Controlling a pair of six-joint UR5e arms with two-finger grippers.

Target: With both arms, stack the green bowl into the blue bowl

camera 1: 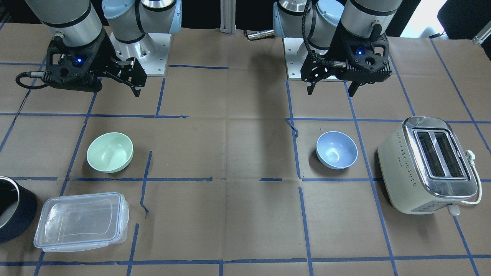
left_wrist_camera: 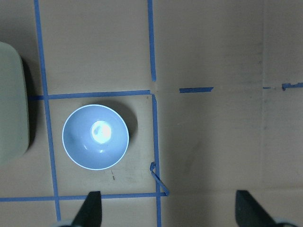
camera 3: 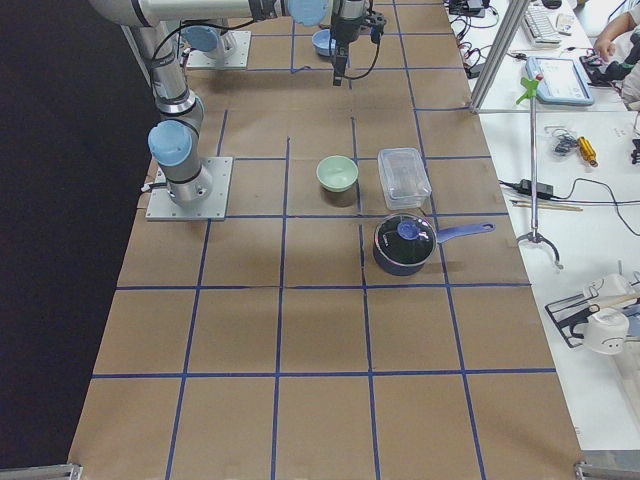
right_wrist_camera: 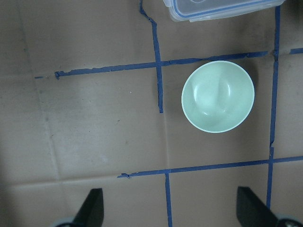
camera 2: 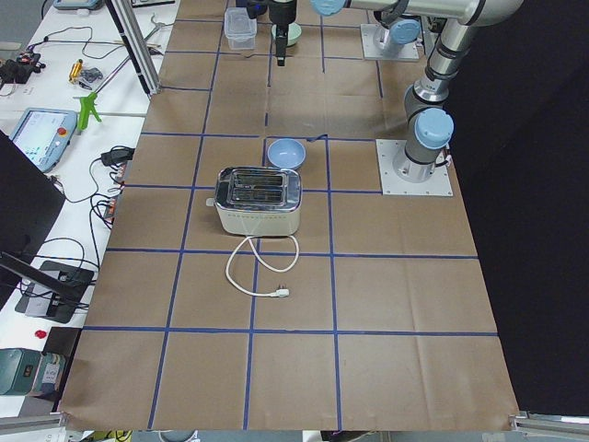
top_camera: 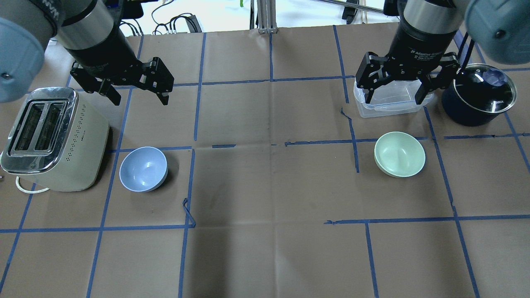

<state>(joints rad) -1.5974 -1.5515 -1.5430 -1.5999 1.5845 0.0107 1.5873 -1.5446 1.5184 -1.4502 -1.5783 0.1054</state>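
Note:
The green bowl (top_camera: 399, 154) sits upright and empty on the brown table, on the right side of the overhead view. The blue bowl (top_camera: 143, 169) sits upright and empty on the left side, beside a toaster. My left gripper (top_camera: 139, 100) is open and empty, held above the table beyond the blue bowl. My right gripper (top_camera: 392, 98) is open and empty, held above the table beside the green bowl. The left wrist view shows the blue bowl (left_wrist_camera: 95, 137) below and to the left. The right wrist view shows the green bowl (right_wrist_camera: 218, 96) to the right.
A cream toaster (top_camera: 54, 138) with a white cord stands just left of the blue bowl. A clear lidded container (top_camera: 391, 105) and a dark navy pot (top_camera: 480, 97) stand beyond the green bowl. Blue tape lines grid the table between the bowls.

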